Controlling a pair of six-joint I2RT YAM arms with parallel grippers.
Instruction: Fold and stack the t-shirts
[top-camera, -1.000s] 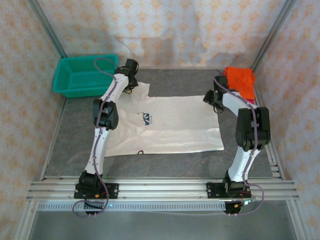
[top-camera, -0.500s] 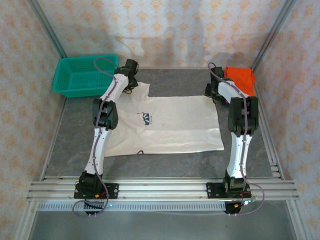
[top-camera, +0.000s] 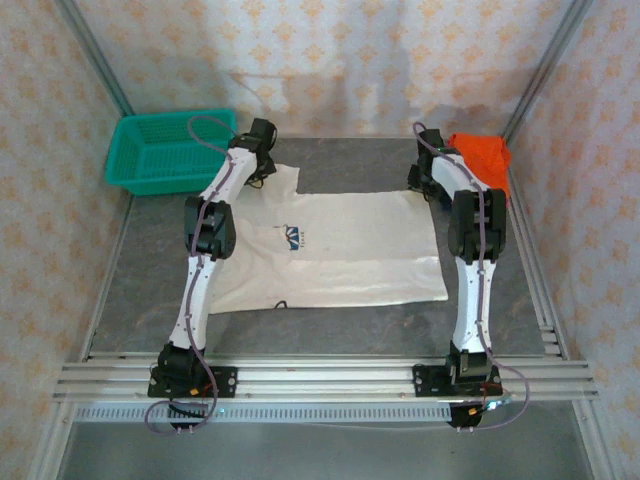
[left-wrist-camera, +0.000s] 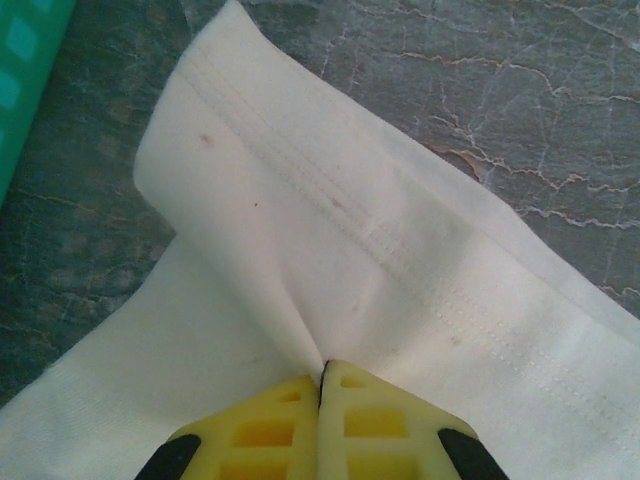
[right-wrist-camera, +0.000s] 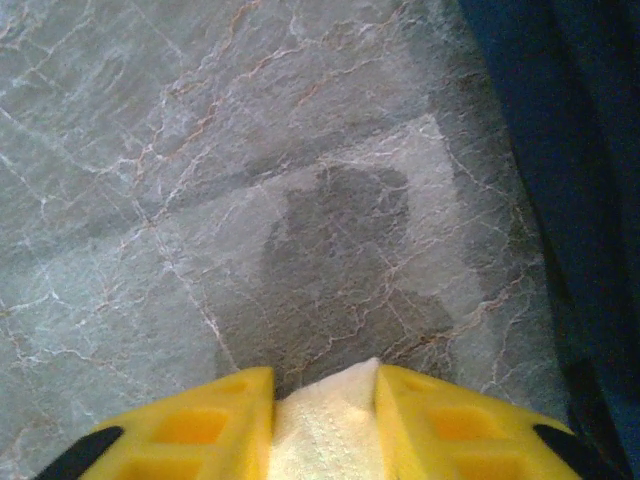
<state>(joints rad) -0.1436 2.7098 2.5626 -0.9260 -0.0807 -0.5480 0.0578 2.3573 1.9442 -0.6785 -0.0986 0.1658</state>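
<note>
The white t-shirt (top-camera: 340, 250) lies spread flat on the grey table, its dark-blue chest logo (top-camera: 293, 237) facing up. My left gripper (top-camera: 262, 168) is at the shirt's far left sleeve, shut on a pinched fold of white cloth (left-wrist-camera: 300, 200), the yellow fingertips (left-wrist-camera: 322, 375) meeting on it. My right gripper (top-camera: 424, 186) is at the shirt's far right corner. Its yellow jaws (right-wrist-camera: 325, 385) stand a narrow gap apart, with the corner of white cloth (right-wrist-camera: 330, 425) between them. A folded orange shirt (top-camera: 480, 155) sits at the far right, on a dark shirt (right-wrist-camera: 580, 150).
A teal mesh basket (top-camera: 170, 150) stands at the far left, and its edge (left-wrist-camera: 20, 60) shows beside the sleeve. Metal frame posts and patterned curtains wall in the table. Bare grey table (top-camera: 350, 160) lies beyond the shirt.
My right arm has moved down at the white shirt's far right corner, and its jaws have narrowed. The left arm has not moved.
</note>
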